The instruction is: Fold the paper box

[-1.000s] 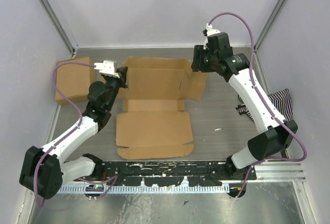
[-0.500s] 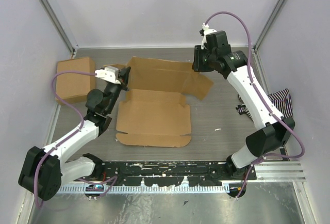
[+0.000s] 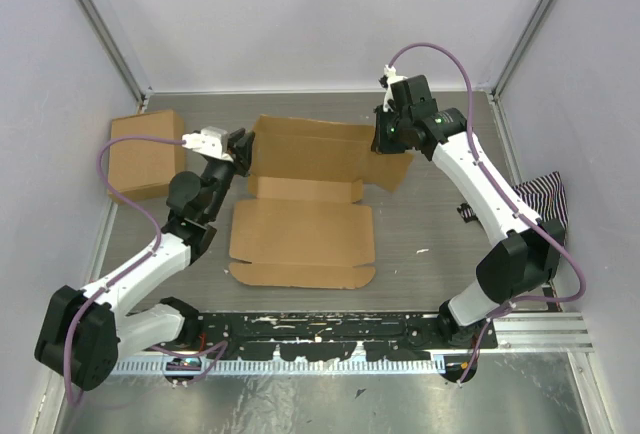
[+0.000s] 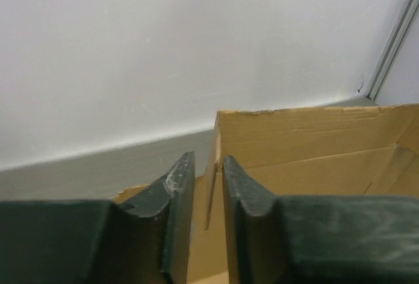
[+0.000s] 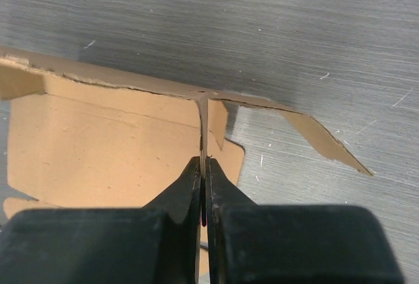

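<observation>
The paper box [image 3: 305, 234] is a brown die-cut sheet lying mid-table, its front panel flat and its back panel [image 4: 308, 140] tilted up. My left gripper [image 3: 243, 144] is at the sheet's back left corner. In the left wrist view its jaws [image 4: 208, 159] stand slightly apart, with the upright edge of a side flap between them and a gap on each side. My right gripper [image 3: 383, 142] is at the back right corner. In the right wrist view it [image 5: 203, 161] is shut on the thin upright side wall of the box [image 5: 98, 146].
A ready-made brown cardboard box [image 3: 145, 154] sits at the back left beside the left arm. A striped cloth [image 3: 540, 199] lies by the right wall. A black rail [image 3: 320, 334] runs along the near edge. Walls close in on three sides.
The right gripper closed on the right side wall and moved slightly inward. The left gripper went from shut to slightly apart. The back panel rose and the sheet shifted.
</observation>
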